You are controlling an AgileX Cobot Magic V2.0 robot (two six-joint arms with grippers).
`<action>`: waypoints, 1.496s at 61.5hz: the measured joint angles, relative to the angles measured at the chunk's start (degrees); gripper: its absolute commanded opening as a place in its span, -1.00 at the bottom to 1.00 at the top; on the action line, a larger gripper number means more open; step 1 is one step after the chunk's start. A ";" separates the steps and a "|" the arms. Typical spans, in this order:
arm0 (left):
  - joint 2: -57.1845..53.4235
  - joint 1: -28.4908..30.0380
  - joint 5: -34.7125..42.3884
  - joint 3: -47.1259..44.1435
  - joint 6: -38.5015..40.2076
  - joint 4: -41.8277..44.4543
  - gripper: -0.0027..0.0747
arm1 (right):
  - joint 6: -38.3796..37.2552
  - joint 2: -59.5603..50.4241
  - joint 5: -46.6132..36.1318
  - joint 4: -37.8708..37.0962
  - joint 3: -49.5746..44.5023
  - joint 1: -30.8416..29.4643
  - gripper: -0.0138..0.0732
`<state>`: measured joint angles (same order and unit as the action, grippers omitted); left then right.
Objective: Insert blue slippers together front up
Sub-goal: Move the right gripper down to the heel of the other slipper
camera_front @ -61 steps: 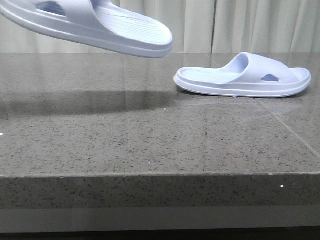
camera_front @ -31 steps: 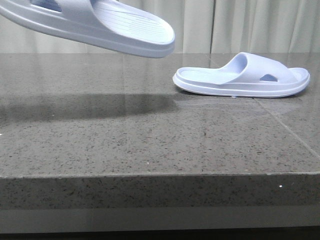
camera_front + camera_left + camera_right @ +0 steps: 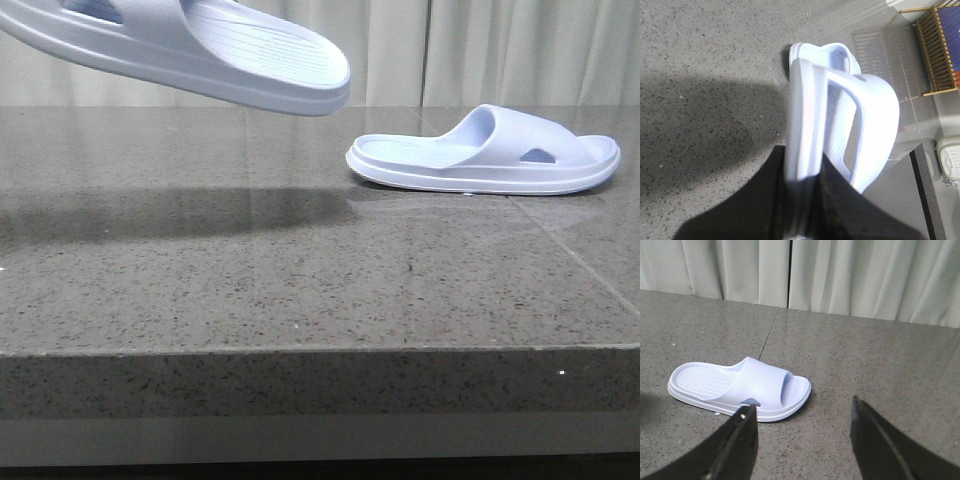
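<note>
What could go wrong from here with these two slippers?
The left gripper pinches only the sole edge of the raised slipper, so it could twist or slip out. The right gripper is open and apart from the resting slipper, which may slide on the glossy table when pushed.

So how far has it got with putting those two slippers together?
Done: the left claw has lifted one slipper clear of the table, gripping its sole. In hand: it hangs in the air. Left: the other slipper lies flat, untouched, with the right claw open near it; nothing is joined yet.
</note>
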<state>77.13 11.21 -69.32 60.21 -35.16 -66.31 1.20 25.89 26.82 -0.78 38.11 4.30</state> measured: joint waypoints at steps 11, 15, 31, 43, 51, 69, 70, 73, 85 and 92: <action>0.00 0.00 0.00 0.00 0.00 0.00 -0.98 | 0.00 0.00 0.00 0.00 0.00 0.00 0.34; 0.00 0.00 0.00 0.00 0.00 0.00 -0.98 | 0.00 0.37 -0.12 0.00 0.00 0.00 0.34; 0.00 0.00 0.00 0.00 -0.10 0.00 -0.98 | 0.00 9.72 -0.64 0.78 1.66 0.00 0.34; 0.00 0.00 0.00 0.00 -0.10 0.03 -0.98 | 0.00 19.28 -3.24 0.78 2.46 0.00 0.34; 0.00 0.00 0.00 0.00 -0.10 0.03 -0.98 | 0.00 26.57 -3.47 1.42 6.42 -0.58 0.34; 0.00 0.00 0.00 0.00 -0.10 0.13 -0.98 | 0.00 41.66 1.22 3.36 20.41 -8.09 0.34; 0.00 0.00 0.00 0.00 -0.10 0.13 -0.98 | 0.00 42.91 1.95 3.82 21.16 -8.72 0.34; 0.00 0.00 0.00 0.00 -0.10 0.13 -0.98 | 0.31 45.49 3.70 4.70 23.81 -9.82 0.34; 0.00 0.00 0.00 0.00 -0.10 0.13 -0.98 | 6.83 58.28 13.46 11.73 34.90 -13.69 0.34; 0.00 0.00 0.00 0.00 -0.10 0.13 -0.98 | 13.67 64.29 19.22 20.14 40.19 -16.32 0.34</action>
<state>77.13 11.21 -69.32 60.21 -35.26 -66.18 14.87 90.17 46.05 19.36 78.30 -12.02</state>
